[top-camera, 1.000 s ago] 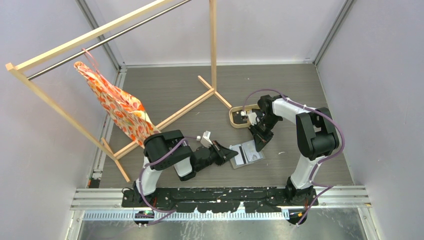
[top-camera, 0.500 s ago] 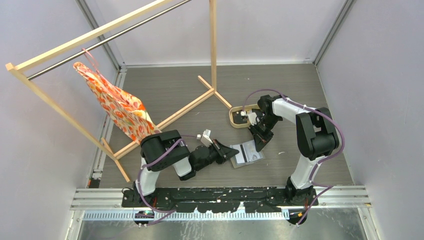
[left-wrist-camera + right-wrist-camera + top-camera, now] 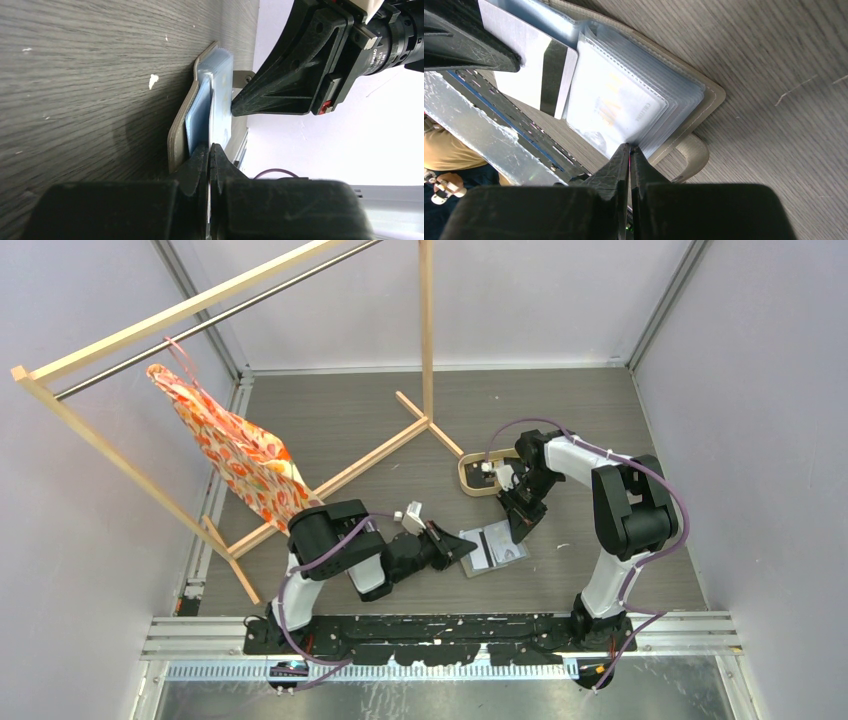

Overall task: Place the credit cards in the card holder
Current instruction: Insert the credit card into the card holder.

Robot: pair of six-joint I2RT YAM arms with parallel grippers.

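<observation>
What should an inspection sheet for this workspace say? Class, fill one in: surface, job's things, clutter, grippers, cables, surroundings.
Surface: grey wood-grain table.
Job's things: the card holder lies open with its clear sleeves up. A credit card with a dark stripe is at its edge. A sleeved card shows inside.
Clutter: an oval wooden tray behind the holder; small white flecks.
Grippers: the left gripper has its jaws shut on the credit card. The right gripper has its jaws shut, tips at the sleeves' edge; any grip there is unclear.
Cables: purple cables loop along both arms.
Surroundings: a wooden clothes rack with an orange patterned cloth hanging from it; pale walls.
</observation>
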